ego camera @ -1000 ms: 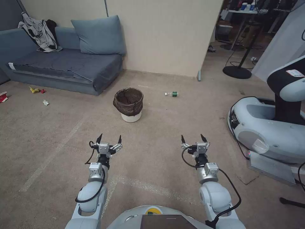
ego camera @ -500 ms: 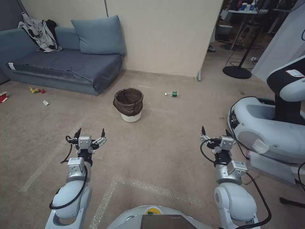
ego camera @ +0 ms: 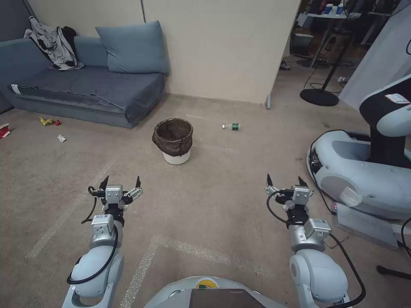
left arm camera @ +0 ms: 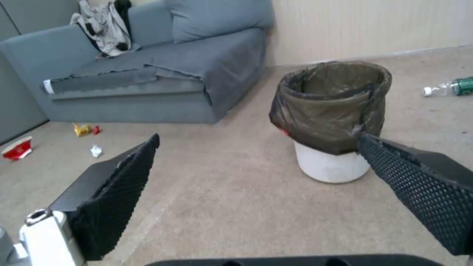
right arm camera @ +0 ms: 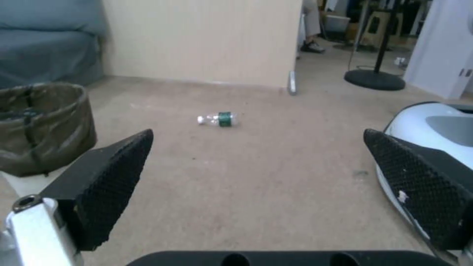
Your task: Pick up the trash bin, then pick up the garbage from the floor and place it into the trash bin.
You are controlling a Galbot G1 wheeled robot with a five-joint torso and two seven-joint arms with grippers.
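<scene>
The trash bin point(ego camera: 173, 141), a white bucket lined with a dark bag, stands upright on the carpet ahead of me, also in the left wrist view point(left arm camera: 330, 107) and the right wrist view point(right arm camera: 44, 125). A clear bottle with a green label point(ego camera: 231, 126) point(left arm camera: 451, 87) point(right arm camera: 219, 119) lies to its right. At far left lie a yellow wrapper point(ego camera: 46, 121), white tissue point(ego camera: 61, 137) and red-and-white cup point(ego camera: 4, 129). My left gripper point(ego camera: 121, 182) point(left arm camera: 258, 140) hangs open, short of the bin. My right gripper point(ego camera: 284, 179) point(right arm camera: 258, 133) is open too, pointing toward the bottle. Both are empty.
A blue-grey sofa point(ego camera: 85, 85) with a clothes heap point(ego camera: 53, 42) fills the back left. Another robot's white base point(ego camera: 364, 171) sits close on my right, beside my right arm. A partition wall point(ego camera: 222, 47) stands behind the bin, and a black stand base point(ego camera: 319, 97) beyond it.
Both arms have swung outward from a second ago, the left gripper to the left and the right gripper to the right. Both stayed open. The bin and litter have not moved.
</scene>
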